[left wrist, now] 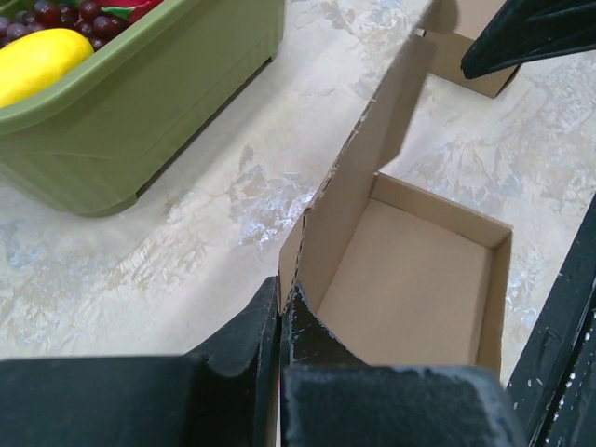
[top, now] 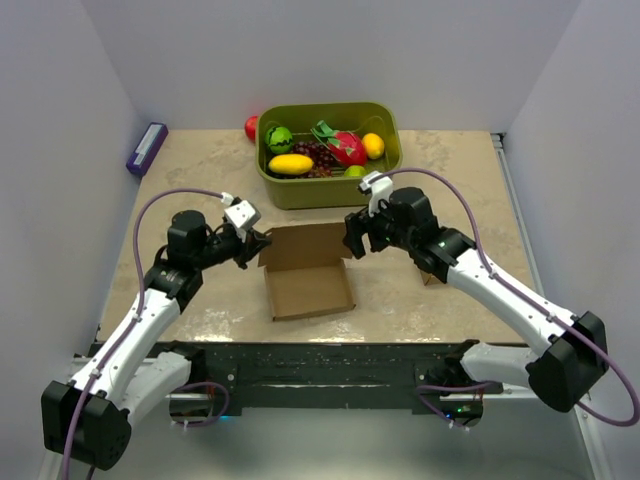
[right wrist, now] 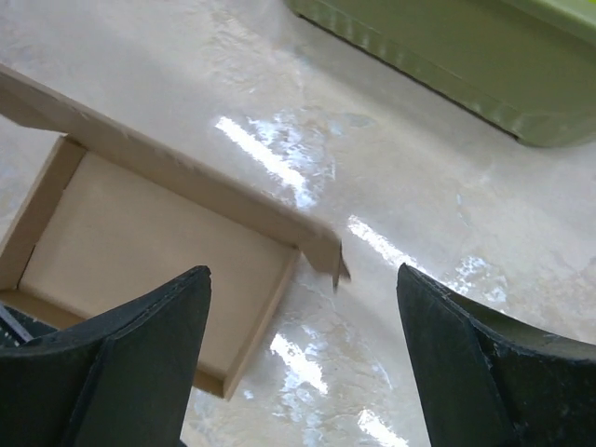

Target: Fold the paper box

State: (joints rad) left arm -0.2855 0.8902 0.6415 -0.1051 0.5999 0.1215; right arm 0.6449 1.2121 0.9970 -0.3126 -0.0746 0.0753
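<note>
The paper box (top: 310,288) lies open in the middle of the table as a shallow brown cardboard tray, with its back flap standing up. My left gripper (top: 262,246) is at the flap's left end, shut on the cardboard edge (left wrist: 296,244), which is pinched between the black fingers (left wrist: 244,346). My right gripper (top: 352,238) hovers open over the box's back right corner (right wrist: 321,250). Nothing is between its fingers (right wrist: 154,345), and it touches no cardboard. The box's inside (left wrist: 410,289) holds nothing.
A green bin (top: 385,165) of toy fruit stands just behind the box, close to both grippers (right wrist: 466,65). A small cardboard cube (left wrist: 470,60) sits to the right, mostly under my right arm. A purple object (top: 146,148) lies at the far left.
</note>
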